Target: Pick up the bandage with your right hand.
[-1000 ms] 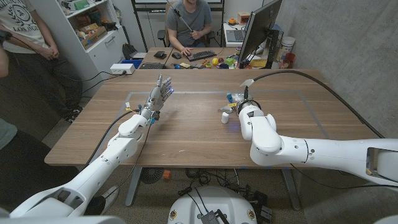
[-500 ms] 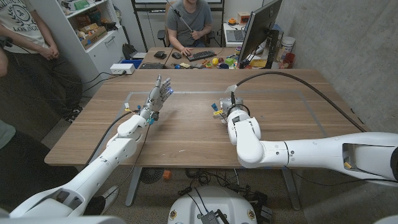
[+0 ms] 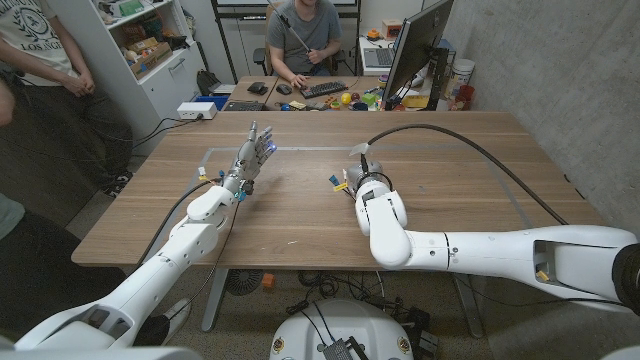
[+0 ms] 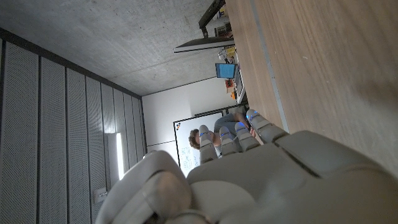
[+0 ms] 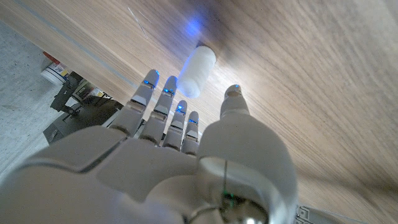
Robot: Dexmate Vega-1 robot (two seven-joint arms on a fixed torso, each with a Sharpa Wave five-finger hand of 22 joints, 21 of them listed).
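Right hand (image 5: 180, 134) has swung left; bandage (image 5: 197, 70) beyond fingertips.

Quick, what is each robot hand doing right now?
Left hand: open, holding nothing.
Right hand: open, reaching toward the white bandage roll, not gripping it.

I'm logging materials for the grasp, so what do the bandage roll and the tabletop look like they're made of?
The bandage roll looks like soft white gauze or fabric: matte, no glare, though weave is too blurred to confirm. The table looks like wood or wood-grain laminate with a satin finish: grain lines run across it, and it reflects a blue glow softly.
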